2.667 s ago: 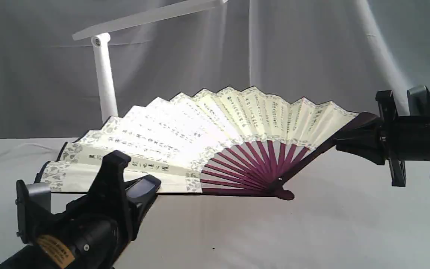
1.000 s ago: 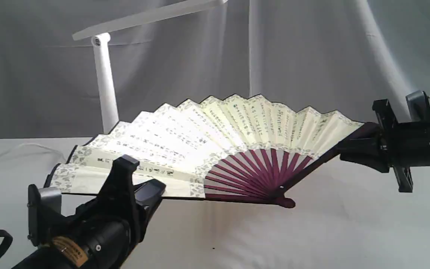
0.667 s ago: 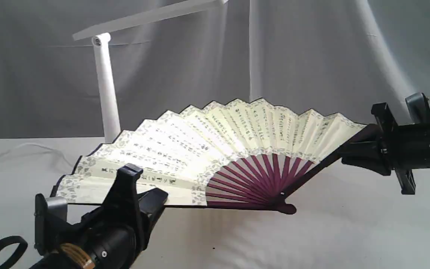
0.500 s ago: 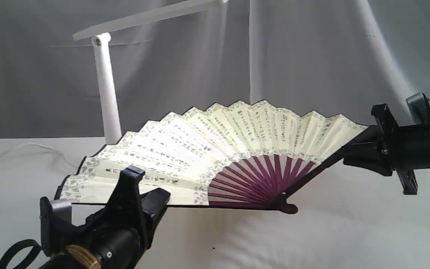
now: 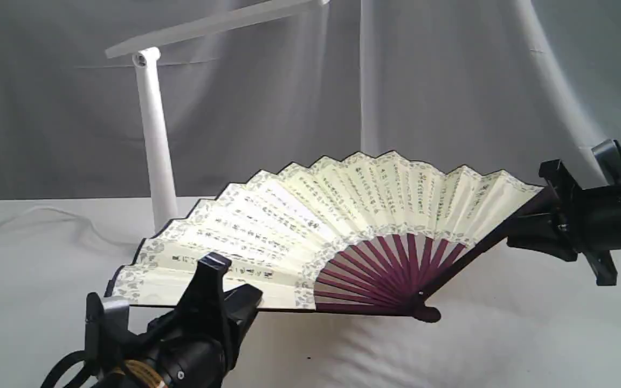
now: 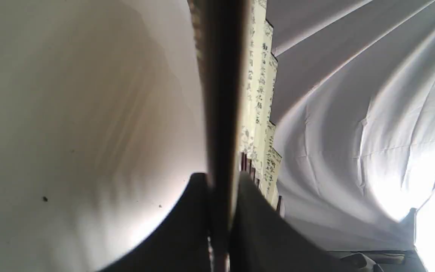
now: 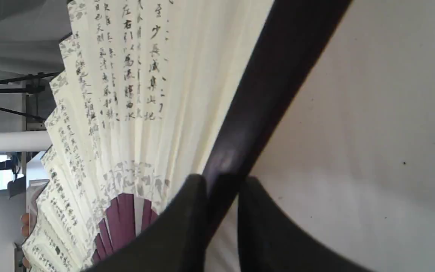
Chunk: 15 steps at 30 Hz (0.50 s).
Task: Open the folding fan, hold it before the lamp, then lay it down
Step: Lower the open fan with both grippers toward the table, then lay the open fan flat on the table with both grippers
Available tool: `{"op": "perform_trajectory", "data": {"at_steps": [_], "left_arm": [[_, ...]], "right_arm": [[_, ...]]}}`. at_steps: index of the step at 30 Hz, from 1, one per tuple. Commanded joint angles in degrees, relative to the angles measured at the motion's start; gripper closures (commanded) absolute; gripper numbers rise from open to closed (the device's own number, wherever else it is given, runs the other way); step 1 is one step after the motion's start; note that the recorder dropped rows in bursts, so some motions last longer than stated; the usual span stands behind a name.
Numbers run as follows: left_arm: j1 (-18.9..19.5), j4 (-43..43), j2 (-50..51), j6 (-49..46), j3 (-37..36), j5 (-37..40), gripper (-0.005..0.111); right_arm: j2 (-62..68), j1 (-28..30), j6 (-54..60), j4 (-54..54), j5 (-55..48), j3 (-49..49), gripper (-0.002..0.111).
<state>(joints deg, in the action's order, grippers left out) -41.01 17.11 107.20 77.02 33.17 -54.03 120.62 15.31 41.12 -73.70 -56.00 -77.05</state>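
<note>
Fan (image 5: 310,226) is fully open, centre of frame, low over the cloth (image 5: 504,345), w/ lamp (image 5: 151,134) behind at upper left. My left claw (image 5: 232,285) pinches the lower-left guard, my right claw (image 5: 523,237) the right guard. Step, I judge: laying down. Next: lower both ends level, then let go.

Obstacle: lamp (image 5: 155,145) post stands behind the spread folding fan (image 5: 353,205).
Free: open table (image 5: 504,345) before the fan.
</note>
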Motion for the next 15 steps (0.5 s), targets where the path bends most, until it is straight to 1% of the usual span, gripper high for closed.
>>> {"op": "perform_trajectory", "data": {"at_steps": [1, 8, 11, 15], "left_arm": [[-0.3, -0.4, 0.0, 0.6, 0.4, -1.2, 0.107], [-0.3, 2.2, 0.0, 2.8, 0.3, -0.8, 0.107], [-0.3, 4.0, 0.0, 6.0, 0.3, 0.6, 0.107], [-0.3, 4.0, 0.0, 6.8, 0.3, 0.2, 0.107]], "right_arm": [[-0.2, 0.1, 3.5, 3.2, 2.6, 0.3, 0.108], [-0.2, 0.1, 2.8, 3.1, 2.7, 0.6, 0.108], [-0.2, 0.1, 2.8, 3.0, 3.2, 1.7, 0.108], [1.0, 0.1, 2.7, 2.9, 2.3, 2.9, 0.108]]}}
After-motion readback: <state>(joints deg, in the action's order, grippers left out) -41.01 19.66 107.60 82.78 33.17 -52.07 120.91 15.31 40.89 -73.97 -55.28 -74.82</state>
